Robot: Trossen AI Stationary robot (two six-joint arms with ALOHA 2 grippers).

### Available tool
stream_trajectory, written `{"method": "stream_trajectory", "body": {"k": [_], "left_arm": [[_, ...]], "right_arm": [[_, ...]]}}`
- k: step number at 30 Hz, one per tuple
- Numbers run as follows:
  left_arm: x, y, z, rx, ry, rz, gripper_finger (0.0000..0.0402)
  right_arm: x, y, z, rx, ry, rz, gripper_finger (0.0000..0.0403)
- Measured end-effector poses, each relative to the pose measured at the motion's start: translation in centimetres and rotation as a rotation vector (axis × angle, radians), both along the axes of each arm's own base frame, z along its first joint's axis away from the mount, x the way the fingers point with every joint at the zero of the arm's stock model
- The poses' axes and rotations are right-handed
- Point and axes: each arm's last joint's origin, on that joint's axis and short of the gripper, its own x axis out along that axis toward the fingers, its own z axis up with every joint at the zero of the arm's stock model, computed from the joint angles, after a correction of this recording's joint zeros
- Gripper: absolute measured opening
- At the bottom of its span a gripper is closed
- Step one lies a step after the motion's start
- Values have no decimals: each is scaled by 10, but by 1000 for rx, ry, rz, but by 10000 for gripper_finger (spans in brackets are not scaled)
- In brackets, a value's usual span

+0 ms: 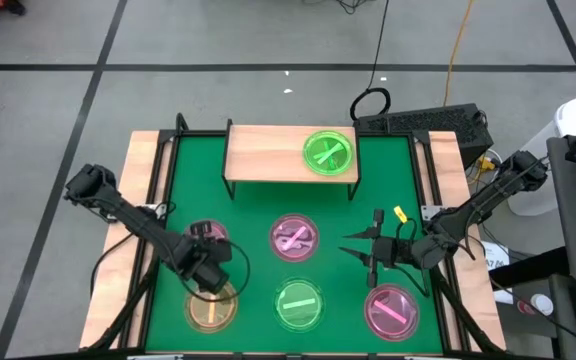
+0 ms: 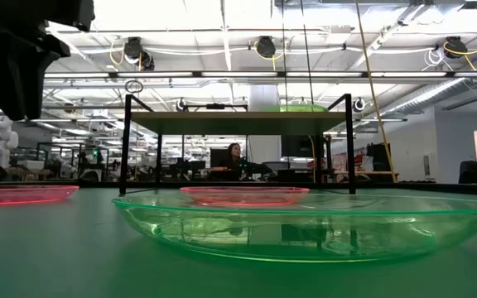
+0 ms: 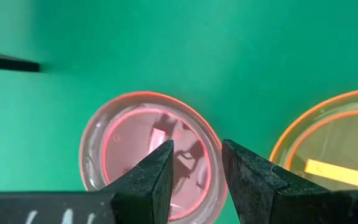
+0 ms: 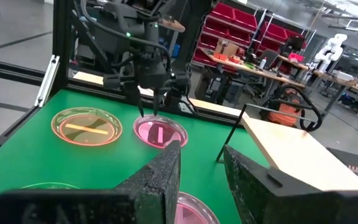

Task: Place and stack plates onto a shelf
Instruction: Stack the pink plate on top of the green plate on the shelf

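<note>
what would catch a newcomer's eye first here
Probably the bright green plate sitting alone on the wooden shelf at the far side of the green table. Next, the left gripper poised open above a pink plate near the table's left edge, beside a yellow-orange plate. The right gripper hangs open on the right.

From overhead we look straight down on the whole table (image 1: 168,190); at mat level we face the shelf (image 2: 238,122), a green plate (image 2: 305,223) close before us; our left wrist camera hangs near a pink plate (image 3: 151,149); our right wrist camera shares it (image 4: 160,132).
</note>
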Motion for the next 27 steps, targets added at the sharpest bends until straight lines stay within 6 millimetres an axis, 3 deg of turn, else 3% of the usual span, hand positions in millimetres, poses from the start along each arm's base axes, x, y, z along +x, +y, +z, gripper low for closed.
{"method": "stream_trajectory", "body": {"k": [12,27], "left_arm": [[-8,8,-32,-61,52,68,142],[-2,1,-26,-128,-43,-40,143]], "right_arm": [[0,0,4,-56,-22,7,105],[1,0,5,-17,-40,4,105]]}}
